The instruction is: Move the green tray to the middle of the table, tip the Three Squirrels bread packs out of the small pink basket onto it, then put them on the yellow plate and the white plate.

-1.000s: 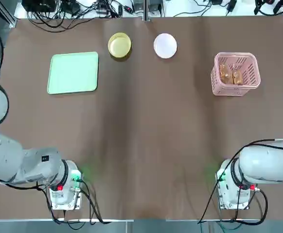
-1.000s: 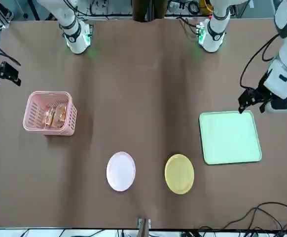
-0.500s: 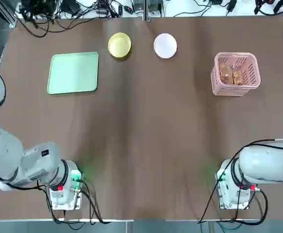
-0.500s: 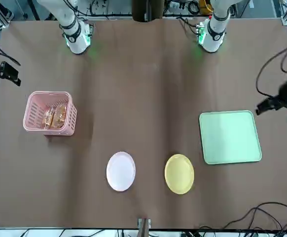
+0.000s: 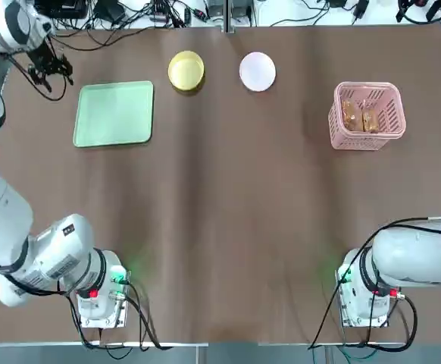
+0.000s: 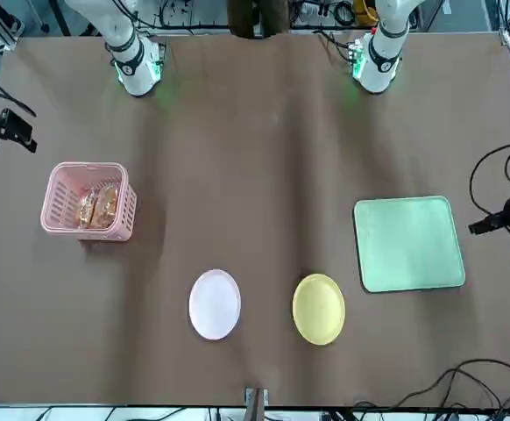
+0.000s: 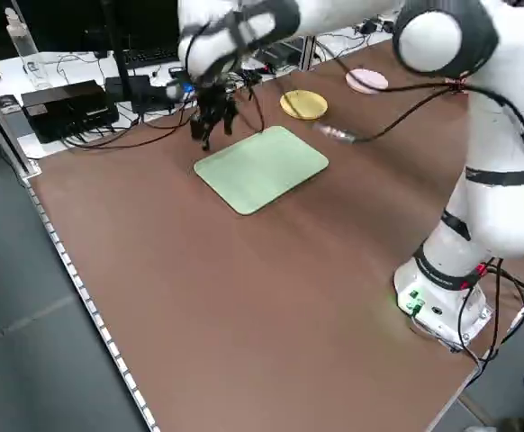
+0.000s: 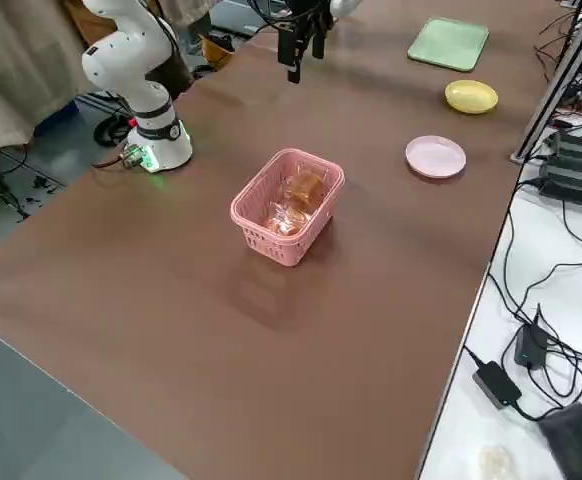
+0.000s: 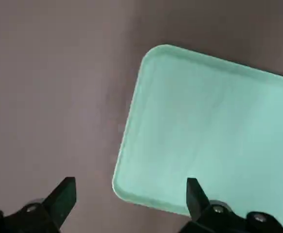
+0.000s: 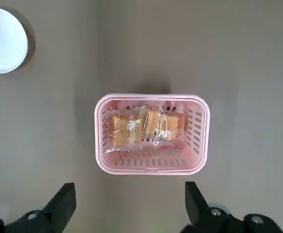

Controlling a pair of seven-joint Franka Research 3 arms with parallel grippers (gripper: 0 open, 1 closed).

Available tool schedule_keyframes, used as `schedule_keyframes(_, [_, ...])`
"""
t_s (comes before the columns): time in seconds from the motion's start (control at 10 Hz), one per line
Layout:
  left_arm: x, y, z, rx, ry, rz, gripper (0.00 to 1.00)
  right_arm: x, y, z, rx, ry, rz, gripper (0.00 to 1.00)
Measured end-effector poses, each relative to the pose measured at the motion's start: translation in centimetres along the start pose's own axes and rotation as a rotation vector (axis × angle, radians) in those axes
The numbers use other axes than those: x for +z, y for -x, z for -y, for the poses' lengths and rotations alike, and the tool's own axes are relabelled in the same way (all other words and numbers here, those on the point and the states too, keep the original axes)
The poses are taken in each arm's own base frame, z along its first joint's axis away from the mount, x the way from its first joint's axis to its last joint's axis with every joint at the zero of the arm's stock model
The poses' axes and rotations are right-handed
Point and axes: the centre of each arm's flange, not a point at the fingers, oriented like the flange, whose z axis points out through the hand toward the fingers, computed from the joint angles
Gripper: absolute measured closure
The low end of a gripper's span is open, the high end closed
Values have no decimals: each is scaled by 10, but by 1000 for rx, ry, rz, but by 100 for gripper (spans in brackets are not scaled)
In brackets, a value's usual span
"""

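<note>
We see the left gripper (image 9: 127, 194) (fingers wide apart, empty) above the green tray (image 9: 209, 145)'s far-left corner; right gripper (image 10: 127, 199) open over the small pink basket (image 10: 151, 133).

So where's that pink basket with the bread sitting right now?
In the top view, the small pink basket sits on the robot's right side of the table, right of the white plate.

Brightness: I get even, bright indoor light across the table (image 5: 228, 205) in all my views.
Shadows: soft and short; I see a faint one beside the pink basket (image 6: 88, 201) and thin ones under the yellow plate (image 5: 186, 70) and white plate (image 5: 257, 70).
Glare: mild sheen on the green tray (image 9: 214, 145); pale streaks down the table middle.
Blur: the left arm (image 7: 244, 22) smears in my left side view; the left gripper (image 9: 127, 201) looks soft in its wrist view.
Focus: the bread packs (image 10: 141, 128) read crisp in my right wrist view.
</note>
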Motion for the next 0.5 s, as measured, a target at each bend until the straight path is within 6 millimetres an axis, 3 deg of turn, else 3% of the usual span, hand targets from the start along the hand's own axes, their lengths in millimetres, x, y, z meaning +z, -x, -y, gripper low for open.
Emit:
schedule_keyframes(0.2, [52,-1,11,7,-2,-43,0,0,0,0,0,0,0,1])
schedule_keyframes(0.4, [103,6,36,-28,28,-61,0,0,0,0,0,0,0,1])
schedule_keyframes(0.5, [117,9,40,-33,37,-67,0,0,0,0,0,0,0,1])
